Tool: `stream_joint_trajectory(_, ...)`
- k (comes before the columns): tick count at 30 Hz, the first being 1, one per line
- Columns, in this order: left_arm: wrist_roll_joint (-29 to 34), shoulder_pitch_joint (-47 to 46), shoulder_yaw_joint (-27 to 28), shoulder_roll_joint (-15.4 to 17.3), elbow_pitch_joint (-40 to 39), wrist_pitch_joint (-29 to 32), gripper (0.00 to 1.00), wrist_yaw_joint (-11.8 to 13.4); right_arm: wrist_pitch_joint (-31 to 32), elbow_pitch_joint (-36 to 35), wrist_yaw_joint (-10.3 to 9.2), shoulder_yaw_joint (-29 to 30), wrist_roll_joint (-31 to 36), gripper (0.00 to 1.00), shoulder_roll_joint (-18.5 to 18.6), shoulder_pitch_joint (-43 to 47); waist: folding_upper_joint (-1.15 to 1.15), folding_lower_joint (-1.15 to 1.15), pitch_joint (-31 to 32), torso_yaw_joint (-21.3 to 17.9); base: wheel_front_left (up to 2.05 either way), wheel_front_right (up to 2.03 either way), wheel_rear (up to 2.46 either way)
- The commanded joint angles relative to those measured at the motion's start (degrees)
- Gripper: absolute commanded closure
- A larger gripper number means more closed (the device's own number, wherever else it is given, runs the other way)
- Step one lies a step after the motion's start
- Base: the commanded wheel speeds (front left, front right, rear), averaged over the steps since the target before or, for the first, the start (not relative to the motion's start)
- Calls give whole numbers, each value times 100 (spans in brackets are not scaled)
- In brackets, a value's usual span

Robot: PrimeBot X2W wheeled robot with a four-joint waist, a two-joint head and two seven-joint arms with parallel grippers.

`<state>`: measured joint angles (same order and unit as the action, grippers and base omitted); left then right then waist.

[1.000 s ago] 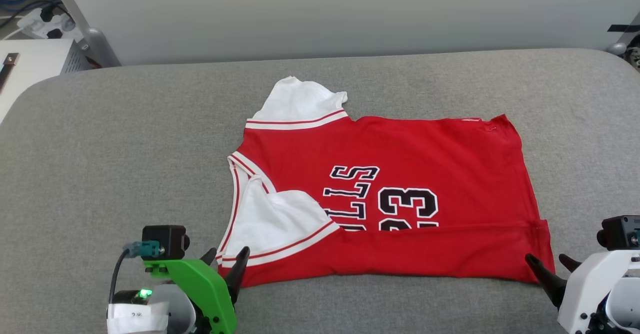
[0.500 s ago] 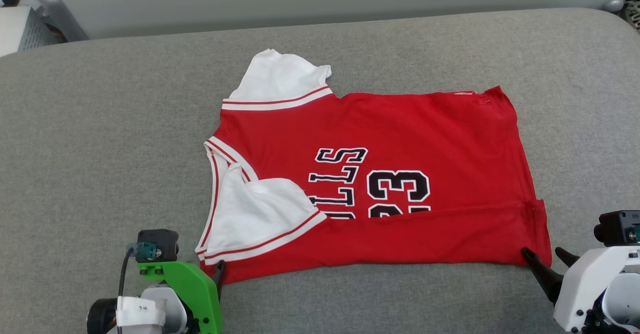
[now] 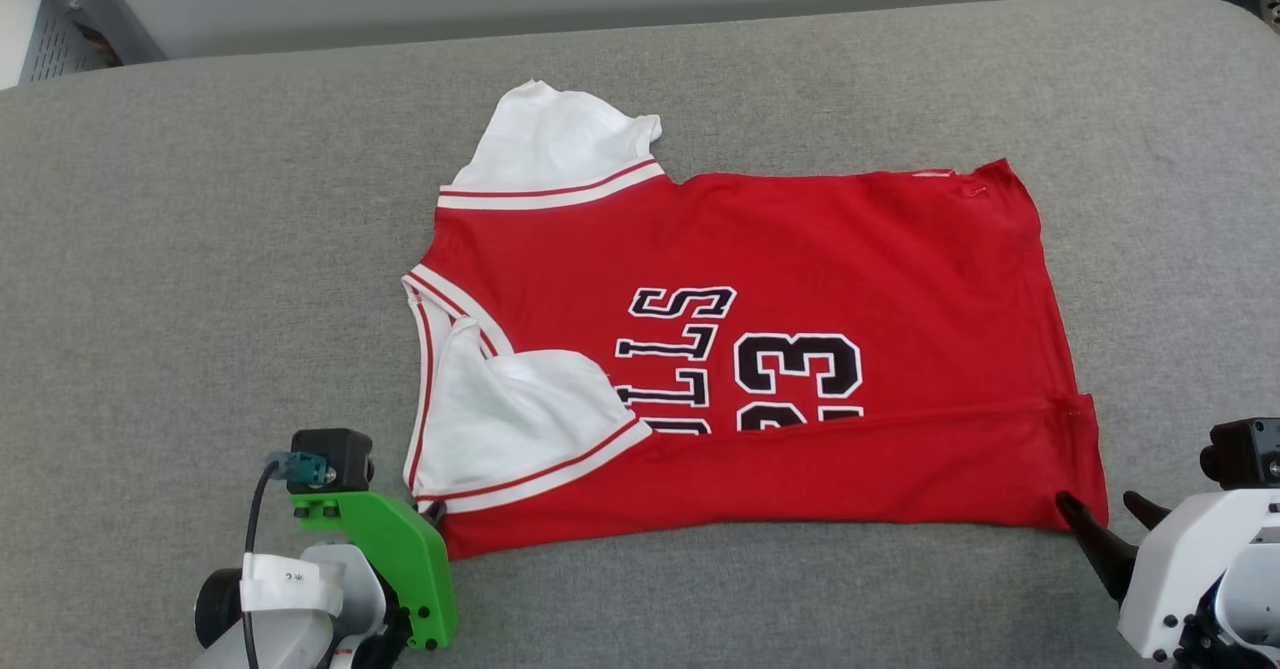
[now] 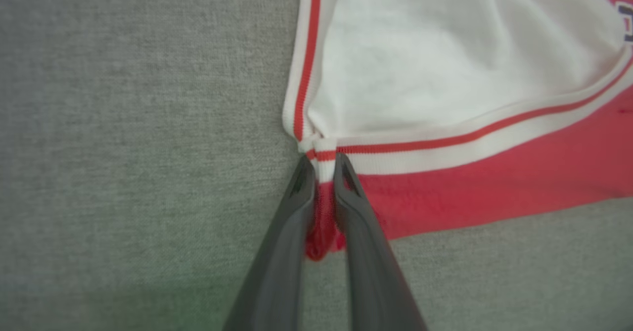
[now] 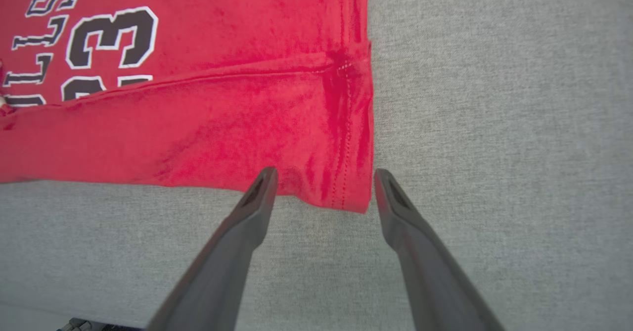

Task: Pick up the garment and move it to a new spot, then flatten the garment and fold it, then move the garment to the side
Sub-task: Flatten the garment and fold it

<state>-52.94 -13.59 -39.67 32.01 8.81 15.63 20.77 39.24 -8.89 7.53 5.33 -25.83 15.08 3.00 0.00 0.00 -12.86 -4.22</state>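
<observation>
Red shirt: flat on grey tabletop, near edge folded over, sleeves twd robot's left.
L pincer: clamped on shirt's near-left corner.
R pincer: open, near-right corner btw its fingers.

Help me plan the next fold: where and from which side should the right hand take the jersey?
Take the near right hem corner of the jersey, coming in low from the near edge. That corner lies flat between the fingertips of the open right hand, and the left hand is shut on the matching near left corner.
</observation>
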Motion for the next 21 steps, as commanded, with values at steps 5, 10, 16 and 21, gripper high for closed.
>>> stream_joint_trajectory(5, -131, 230, -99, -86, 103, -52, 100, -85, 29, 159, -4, 71, 112, 0, 123, -88, 0, 0, 265, 201, 0, 0, 0)
stream_joint_trajectory(10, -107, 205, 24, -20, -355, -225, 100, -60, 68, 504, -4, 175, 257, 0, 142, -134, 0, 0, 338, 392, 0, 0, 0)
stream_joint_trajectory(16, -94, 278, 67, 126, -959, -248, 100, -33, 92, 1020, -4, 252, 395, 0, 93, -333, 0, 0, 291, 566, 0, 0, 0)
stream_joint_trajectory(21, -63, 331, 41, 208, -1306, -196, 100, 32, 144, 1450, -4, 286, 476, 0, 33, -457, 0, 0, 220, 664, 0, 0, 0)
